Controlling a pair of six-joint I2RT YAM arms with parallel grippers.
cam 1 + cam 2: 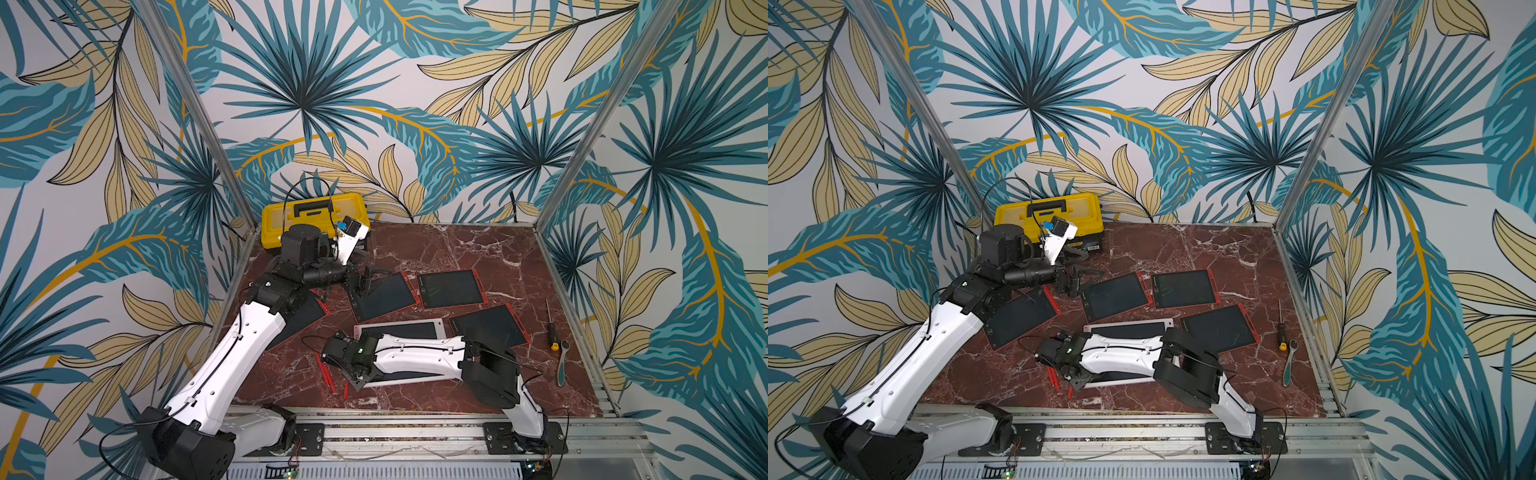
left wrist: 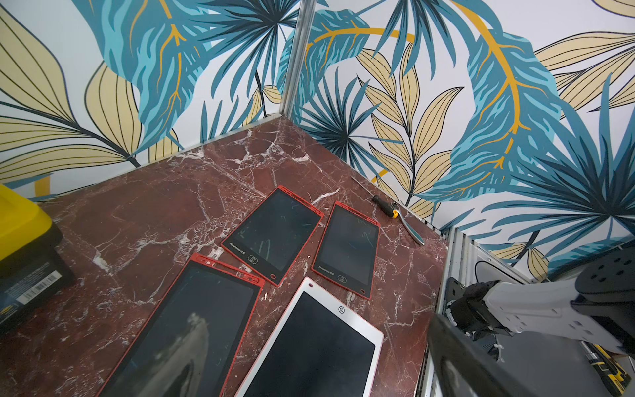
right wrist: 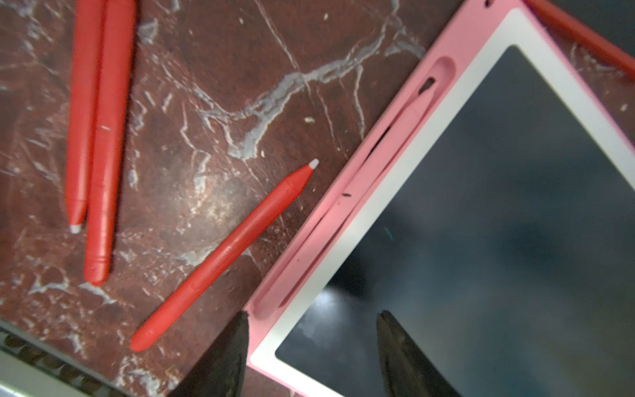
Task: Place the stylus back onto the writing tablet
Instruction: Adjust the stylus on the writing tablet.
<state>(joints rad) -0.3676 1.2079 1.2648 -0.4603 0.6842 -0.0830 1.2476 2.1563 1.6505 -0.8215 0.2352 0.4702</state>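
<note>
A white-faced writing tablet with a pink edge (image 3: 388,202) lies on the marble table, partly under my right arm in both top views (image 1: 399,328) (image 1: 1129,327). A pink stylus (image 3: 385,161) lies along the groove in its pink edge. Three red styluses lie loose on the table beside it, one near the tablet (image 3: 223,254) and two side by side (image 3: 103,147). My right gripper (image 3: 313,314) is open over the tablet's near corner with nothing between its fingers. My left gripper (image 1: 362,286) is open and empty further back.
Several red-framed tablets (image 1: 451,289) (image 1: 384,297) (image 1: 490,326) lie around the white one. A yellow toolbox (image 1: 313,216) stands at the back left. A screwdriver (image 1: 552,328) and a ratchet wrench (image 1: 562,361) lie by the right edge.
</note>
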